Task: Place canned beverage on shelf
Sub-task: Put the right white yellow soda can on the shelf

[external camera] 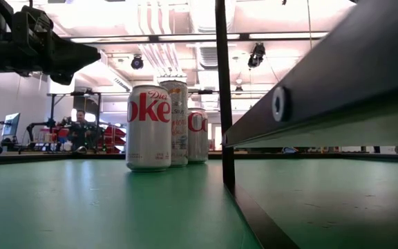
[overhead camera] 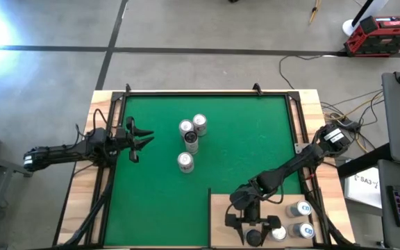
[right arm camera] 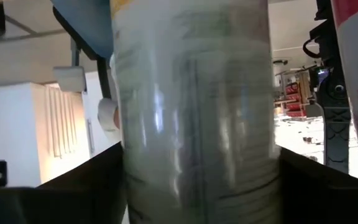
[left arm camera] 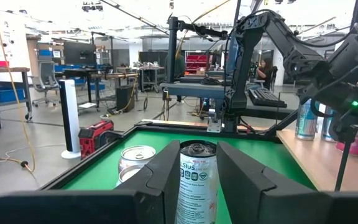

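Observation:
The shelf [overhead camera: 224, 208] is a pale plywood panel at the table's near right corner. My right gripper [overhead camera: 255, 235] is over it, opening around a pale silver can [right arm camera: 191, 112] that fills the right wrist view. Three more cans [overhead camera: 299, 210] stand on the shelf to its right. Several cans [overhead camera: 192, 142] stand upright on the green mat [overhead camera: 255, 139]; they also show in the low view [external camera: 148, 128]. My left gripper [overhead camera: 139, 139] is mostly shut and empty at the mat's left side, pointing at them, with a can [left arm camera: 197, 180] showing beyond its fingers. My right gripper is opening, with the can between its two fingers, one on each side of the round body. The can stands roughly upright between them. The gripper hides its base, so I cannot tell whether it stands on the shelf.
Black rails [overhead camera: 186, 92] run along the mat's far and side edges. The shelf's dark edge [external camera: 337, 83] and a black post [external camera: 221, 90] show in the low view. A person [external camera: 81, 128] sits far behind the table. Free mat lies between the can group and the shelf.

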Robot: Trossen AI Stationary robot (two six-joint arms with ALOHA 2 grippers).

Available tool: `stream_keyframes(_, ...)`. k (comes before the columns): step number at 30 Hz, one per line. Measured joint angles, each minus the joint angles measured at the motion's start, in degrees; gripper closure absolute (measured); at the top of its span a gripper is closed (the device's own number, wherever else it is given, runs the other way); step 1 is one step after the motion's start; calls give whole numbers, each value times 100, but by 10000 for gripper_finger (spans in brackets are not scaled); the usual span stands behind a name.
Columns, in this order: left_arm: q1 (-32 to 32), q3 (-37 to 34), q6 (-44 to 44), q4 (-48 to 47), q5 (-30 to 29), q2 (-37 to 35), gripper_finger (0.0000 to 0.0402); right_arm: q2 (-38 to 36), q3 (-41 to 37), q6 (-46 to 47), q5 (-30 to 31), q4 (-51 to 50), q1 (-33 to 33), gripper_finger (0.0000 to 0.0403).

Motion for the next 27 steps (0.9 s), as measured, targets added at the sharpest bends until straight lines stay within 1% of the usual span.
stream_keyframes(3,0,0,0,0,-1,0,313,-2,2,-54,-52,13,2,104)
stream_keyframes(6,0,0,0,0,-1,0,313,-2,2,-86,-97,-21,2,97)
stream_keyframes(27,0,0,0,0,-1,-2,313,-2,2,-145,-709,-37,-198,94)
